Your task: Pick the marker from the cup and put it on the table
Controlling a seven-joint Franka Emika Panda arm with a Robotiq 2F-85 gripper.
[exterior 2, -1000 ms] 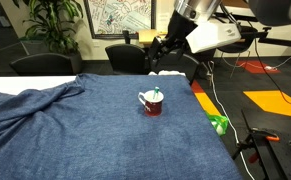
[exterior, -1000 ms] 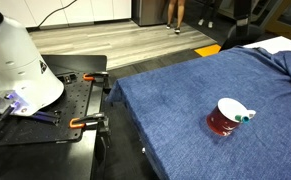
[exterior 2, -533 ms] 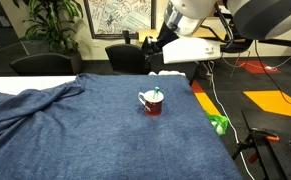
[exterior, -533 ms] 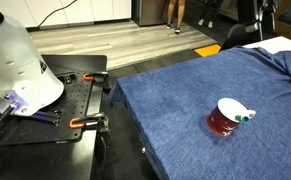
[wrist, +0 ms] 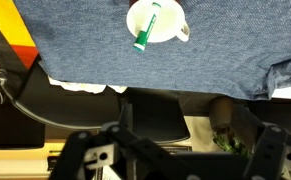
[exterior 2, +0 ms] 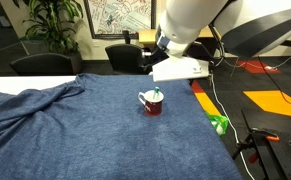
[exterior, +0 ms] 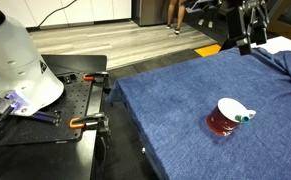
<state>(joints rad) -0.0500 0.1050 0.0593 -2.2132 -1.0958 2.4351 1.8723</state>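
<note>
The dark red cup (exterior: 223, 118) stands on the blue denim table (exterior: 175, 100), and it shows in both exterior views (exterior 2: 151, 103). The marker (exterior: 243, 118), white with a teal-green end, leans in the cup, its tip over the rim (exterior 2: 156, 93). In the wrist view the cup (wrist: 165, 12) is seen from above at the top edge, with the marker (wrist: 147, 28) lying across its white inside. My gripper (wrist: 175, 160) is open and empty. It hangs off the table's edge, well away from the cup. In an exterior view the gripper (exterior: 247, 25) is high at the far side.
A black bench (exterior: 70, 105) with orange clamps and the white robot base (exterior: 15, 60) stand beside the table. The cloth is bunched at one end (exterior 2: 25, 100). Black chairs (exterior 2: 125, 58) and a green object on the floor (exterior 2: 218, 124) lie past the table's edge.
The arm has swung down and closer to the table's edge, and the gripper has come into view at the far side. The cup and the marker have not moved.
</note>
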